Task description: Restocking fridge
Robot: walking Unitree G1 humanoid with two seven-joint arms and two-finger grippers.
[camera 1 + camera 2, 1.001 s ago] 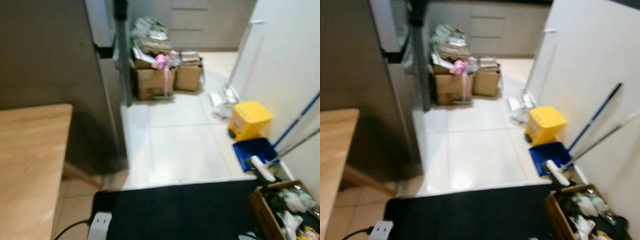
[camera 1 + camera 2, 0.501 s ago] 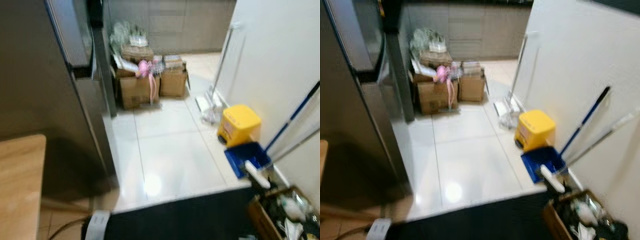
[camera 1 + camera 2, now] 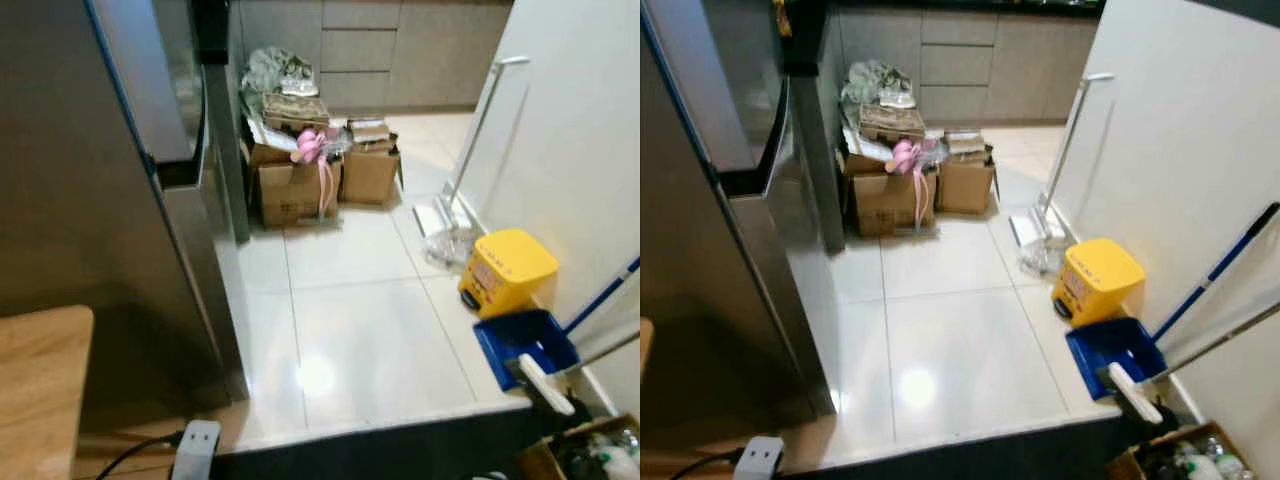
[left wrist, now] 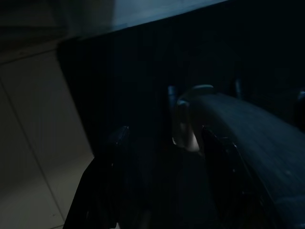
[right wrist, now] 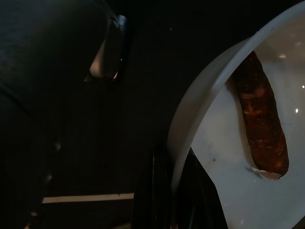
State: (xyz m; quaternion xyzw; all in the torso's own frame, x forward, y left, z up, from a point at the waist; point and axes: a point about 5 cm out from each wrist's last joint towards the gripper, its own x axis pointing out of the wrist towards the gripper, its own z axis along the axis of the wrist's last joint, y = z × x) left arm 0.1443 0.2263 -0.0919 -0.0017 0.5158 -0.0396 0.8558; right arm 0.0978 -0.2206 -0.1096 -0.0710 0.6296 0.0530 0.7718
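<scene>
Looking down a tiled kitchen floor (image 3: 370, 330) from the head camera: stainless fridge (image 3: 90, 200) fills the left of the frame, its door edge running top to bottom. White wall (image 3: 590, 130) takes the right side. Grey drawer fronts (image 3: 365, 50) at top centre. Dark mat (image 3: 400, 455) along the bottom edge. Corner of a wooden table (image 3: 40, 390) at lower left, a white plug adapter (image 3: 197, 448) with black cord just beside it in the frame. Cardboard boxes (image 3: 320, 170) stacked at upper centre against the fridge end, loaded with papers and something pink (image 3: 310, 145). Yellow bin (image 3: 507, 270) at right centre by the wall; blue dustpan (image 3: 527, 345) just below it, a blue handle leaning on the wall. A white floor mop (image 3: 450, 215) stands against the wall above the bin. Right wrist view, dark: right gripper (image 5: 174, 191) pinched closed on the rim of a white plate (image 5: 238, 162), one finger either side of the edge; a dark reddish sausage (image 5: 262, 126) lies on the plate. Left wrist view, very dark: left gripper (image 4: 162, 157) fingers spread apart over the dark mat, nothing between them; pale tile to one side.
</scene>
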